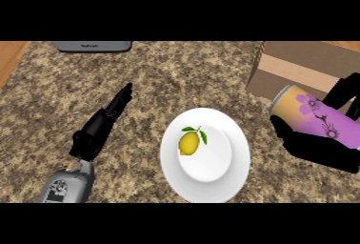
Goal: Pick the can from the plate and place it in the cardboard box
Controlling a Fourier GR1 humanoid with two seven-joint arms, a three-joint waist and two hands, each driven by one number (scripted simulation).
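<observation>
A purple can (314, 116) with a flower pattern and an orange rim is tilted in the air at the right, its top toward the cardboard box (295, 66). My right hand (320, 148) is curled round the can, thumb below and fingers above. The can hangs beside the box's near left corner, to the right of the white plate (228, 178). A lemon (188, 142) lies on the plate. My left hand (102, 126) rests at the left over the counter, fingers straight, pointing up and right.
A grey appliance (94, 45) sits at the counter's far edge, top left. The granite counter (175, 76) stretches between the hands; a wooden strip (10, 57) shows at the far left.
</observation>
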